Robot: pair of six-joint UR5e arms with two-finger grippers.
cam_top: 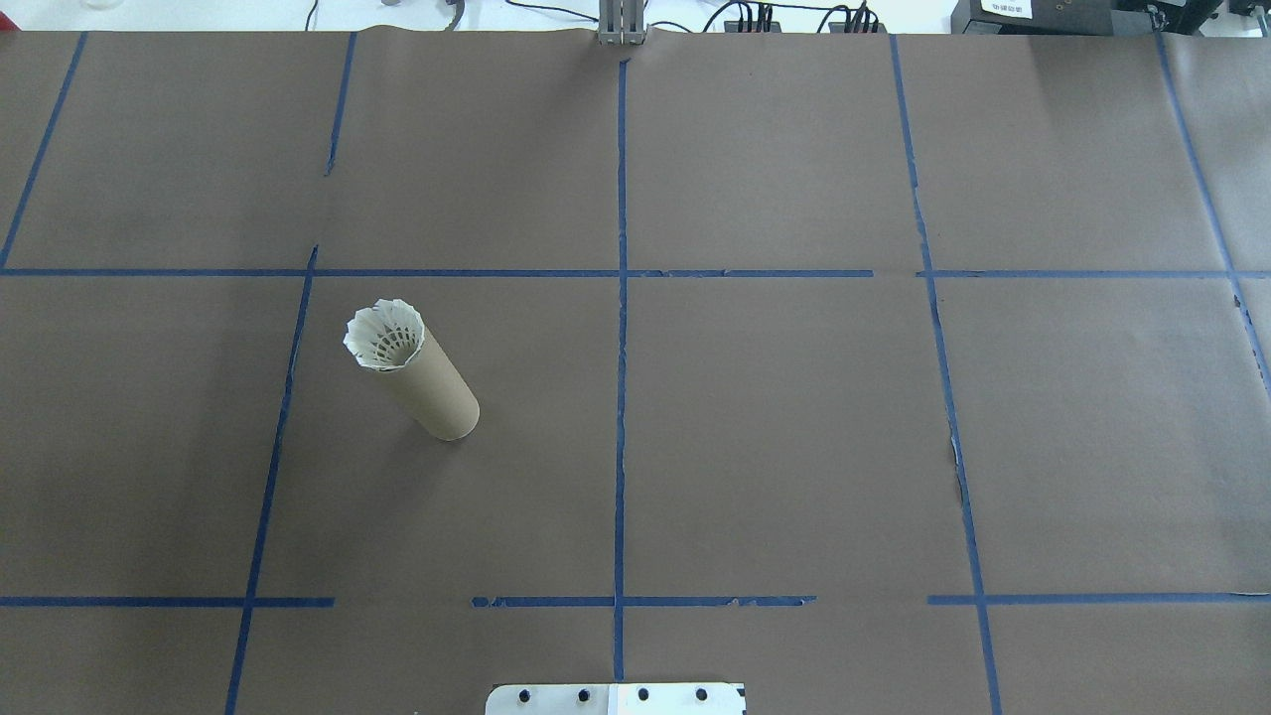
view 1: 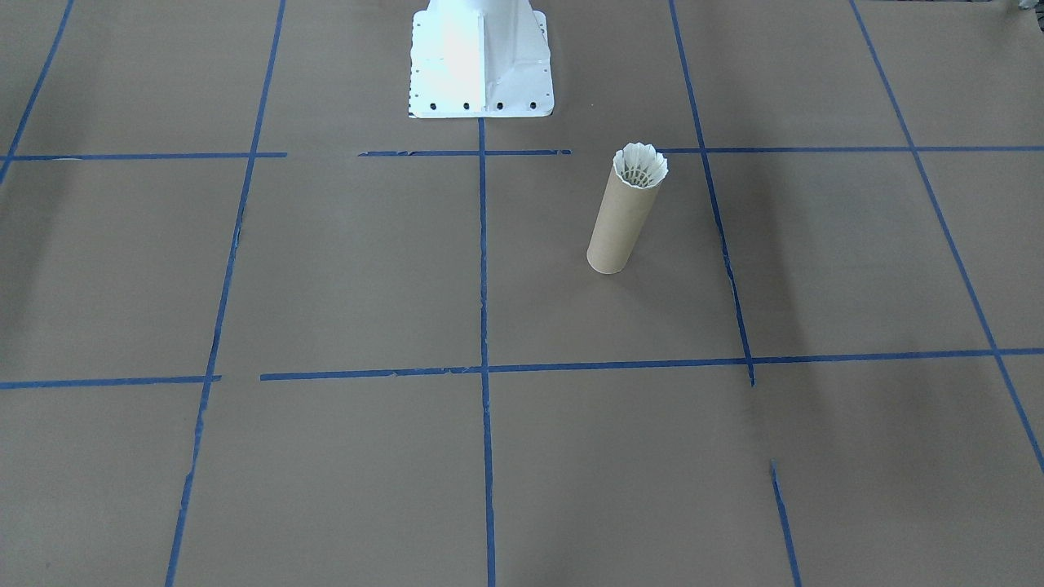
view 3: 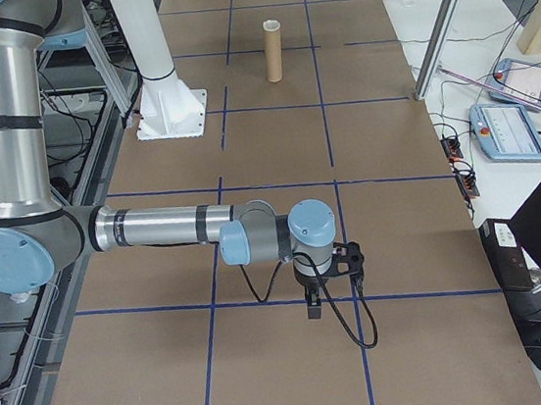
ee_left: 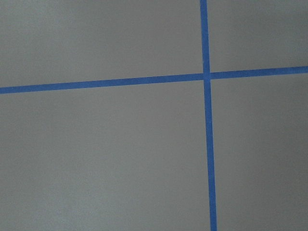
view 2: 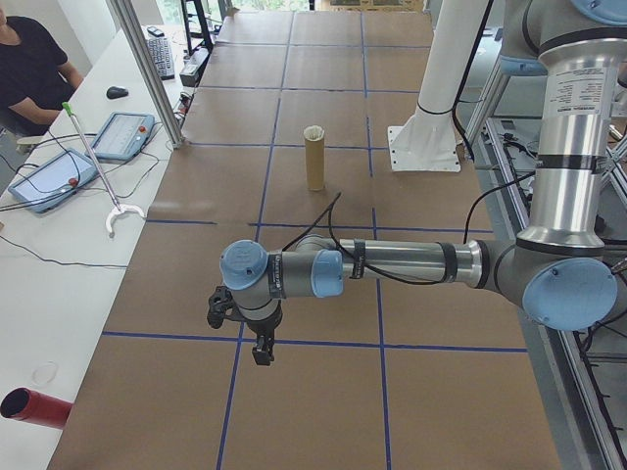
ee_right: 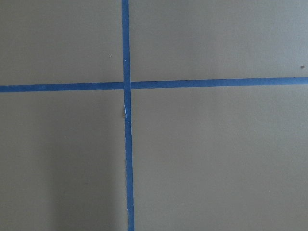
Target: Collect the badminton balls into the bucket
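Brown paper ruled into squares by blue tape [cam_top: 621, 397] covered the bench [cam_top: 794, 447]. Left of the bench's centre line, in the overhead view, stood the bucket [cam_top: 429, 391], an upright cardboard tube well in from every edge. The badminton ball [cam_top: 384, 334] sat in its mouth, the feather skirt flaring at the rim and the cork tip hidden below. No other shuttlecock appeared on the paper, so the collecting step was judged done, or nearly so; any next move would call only for seating the feathers lower, or for nothing.

The left claw [view 2: 263, 350] hung over the paper near the bench's left end, and the right claw [view 3: 314, 306] near its right end, both well apart from the bucket. Each showed only in a side view, so whether the jaws were spread or pressed together could not be told. Both wrist cameras saw only bare paper and a tape crossing.

Open room lay all round the bucket. The white robot base [cam_top: 616, 698] stood at the near edge. A person [view 2: 34, 64] sat beyond the far edge, beside tablets [view 2: 51, 181].
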